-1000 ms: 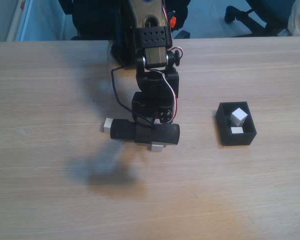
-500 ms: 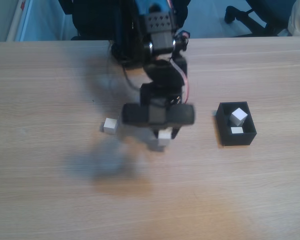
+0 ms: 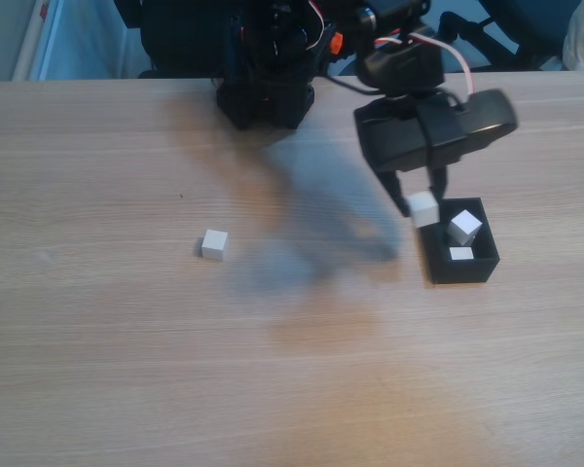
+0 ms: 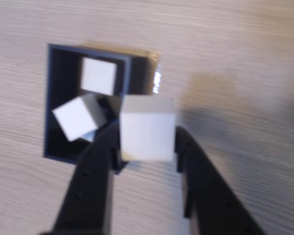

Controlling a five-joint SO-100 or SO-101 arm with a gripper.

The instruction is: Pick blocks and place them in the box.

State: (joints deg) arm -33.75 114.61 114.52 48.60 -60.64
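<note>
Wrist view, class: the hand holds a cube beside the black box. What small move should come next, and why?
Probably a short shift sideways, toward the box's opening, before letting go. In the wrist view the held cube sits between the hand's fingers over the box's near wall and the table, not over the hollow. Three cubes already lie inside, one tilted.

In the fixed view the black two-finger gripper (image 3: 416,198) and the arm above it are smeared by motion blur. In the wrist view the small white cube (image 4: 147,128) clamped between the fingers hides one wall of the black open-topped rectangular box (image 4: 55,98); the picture's lower edge cuts off both fingers.
</note>
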